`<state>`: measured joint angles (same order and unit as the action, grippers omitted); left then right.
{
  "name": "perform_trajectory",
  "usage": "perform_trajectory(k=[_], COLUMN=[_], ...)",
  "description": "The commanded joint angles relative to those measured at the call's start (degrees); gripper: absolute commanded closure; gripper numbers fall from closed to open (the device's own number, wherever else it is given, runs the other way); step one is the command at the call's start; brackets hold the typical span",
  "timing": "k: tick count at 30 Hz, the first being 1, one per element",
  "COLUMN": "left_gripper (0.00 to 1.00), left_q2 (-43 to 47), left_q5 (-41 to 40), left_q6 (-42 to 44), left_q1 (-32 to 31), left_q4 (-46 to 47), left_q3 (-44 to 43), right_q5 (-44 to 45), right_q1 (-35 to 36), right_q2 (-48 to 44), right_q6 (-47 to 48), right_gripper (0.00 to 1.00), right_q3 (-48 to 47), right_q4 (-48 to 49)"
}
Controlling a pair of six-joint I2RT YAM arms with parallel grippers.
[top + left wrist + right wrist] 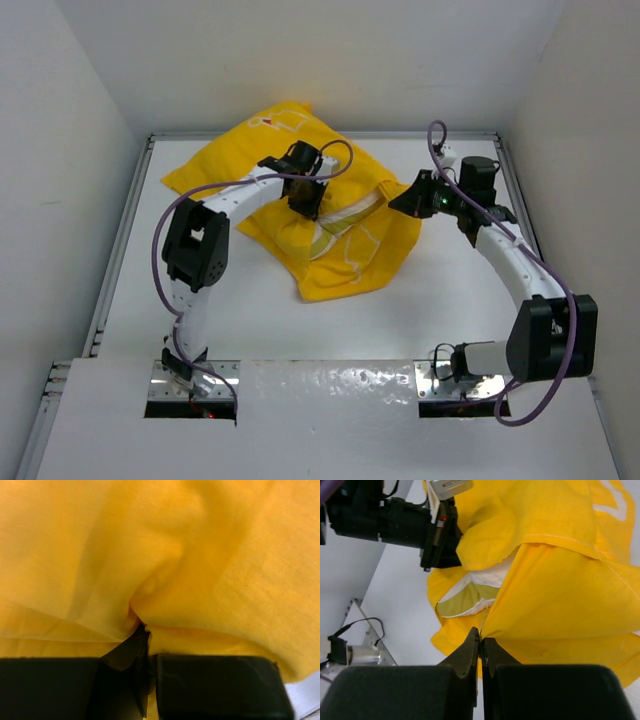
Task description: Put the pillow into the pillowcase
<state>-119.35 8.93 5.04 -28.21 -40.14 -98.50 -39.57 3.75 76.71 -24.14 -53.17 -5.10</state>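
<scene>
Pillowcase of bright yellow thin fabric lies bunched near the white table's far edge, with the green-and-white soft pillow showing at its open mouth. The left gripper is clenched on a top fold, and the right gripper pinches the mouth's hem.

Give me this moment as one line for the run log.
left gripper: shut on pillowcase | right gripper: shut on pillowcase edge | pillow: mostly covered, showing at the opening | stage: insertion unfinished
</scene>
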Motion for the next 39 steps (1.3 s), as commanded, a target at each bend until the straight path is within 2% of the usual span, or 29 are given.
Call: perform_trajectory(k=[1,3,5,6,7,8,9,10,13,16,17,20,23,28,30,35,38,39], left_gripper=[1.0,1.0,1.0,1.0,1.0,1.0,1.0,1.0,1.0,1.0,1.0,1.0,1.0,1.0,1.0,1.0,1.0,1.0], left_q2=[-0.4,-0.5,-1.0,-1.2,-1.8,-2.0,-2.0,-1.9,-1.5,-2.3,-2.6,-2.4,-1.9,-1.3,-1.2,-0.8,-0.9,-1.0], left_q5=[-9.3,-6.3,-5.2,-4.5,-4.3,-4.1,-3.6,-3.4,-1.6,-1.1,-1.3,-1.4,-1.7,-2.1,-2.2,-3.2,-3.5,-3.7], left_q6=[1.0,1.1,-0.2,-0.8,-1.6,-1.9,-2.1,-2.5,-3.2,-3.7,-3.7,-3.8,-3.4,-3.3,-3.2,-2.5,-2.4,-2.4], left_q1=[0.4,-0.7,-1.1,-1.2,-1.1,-1.1,-1.1,-1.2,-1.2,-1.3,-1.4,-1.5,-1.6,-1.5,-1.5,-1.6,-1.5,-1.5], left_q4=[13.4,13.7,14.0,13.9,13.6,13.4,13.1,13.2,13.9,14.0,13.6,13.2,13.2,12.7,12.4,11.4,11.0,10.9], left_q3=[1.4,3.7,5.1,5.1,4.5,4.3,4.0,3.8,3.6,2.5,2.1,2.1,2.6,2.4,2.3,2.0,1.4,1.3], right_q5=[-14.2,-11.3,-3.4,0.3,4.2,12.4,16.1,18.6,25.7,32.5,35.9,39.5,43.0,41.3,41.8,40.4,41.5,42.2], right_q1=[-0.6,-0.6,-0.6,-0.6,-0.5,-0.5,-0.3,0.4,4.8,11.8,14.9,16.4,17.7,20.2,20.3,20.3,20.2,20.1], right_q2=[0.4,2.5,5.6,6.6,8.4,9.0,9.2,9.4,8.5,6.3,5.3,5.0,6.1,14.2,16.7,25.1,27.8,28.1], right_q6=[-1.4,-4.8,-9.6,-10.4,-10.1,-9.4,-8.4,-7.4,-5.7,-6.5,-8.6,-17.9,-23.1,-23.5,-23.7,-24.9,-26.0,-26.0], right_gripper=[1.0,1.0,0.99,0.9,0.68,0.56,0.48,0.35,0.25,0.23,0.22,0.21,0.21,0.21,0.24,0.31,0.58,0.84], right_q3=[-4.5,-5.7,-6.5,-8.3,-9.5,-10.5,-11.2,-10.8,-8.0,-4.6,-2.6,1.6,3.7,0.7,-1.0,-5.6,-5.8,-5.7], right_q4=[4.3,8.6,12.5,11.0,5.3,0.9,-2.1,-5.8,-9.6,-9.6,-8.3,-5.6,-4.9,0.1,3.0,2.6,2.9,2.8])
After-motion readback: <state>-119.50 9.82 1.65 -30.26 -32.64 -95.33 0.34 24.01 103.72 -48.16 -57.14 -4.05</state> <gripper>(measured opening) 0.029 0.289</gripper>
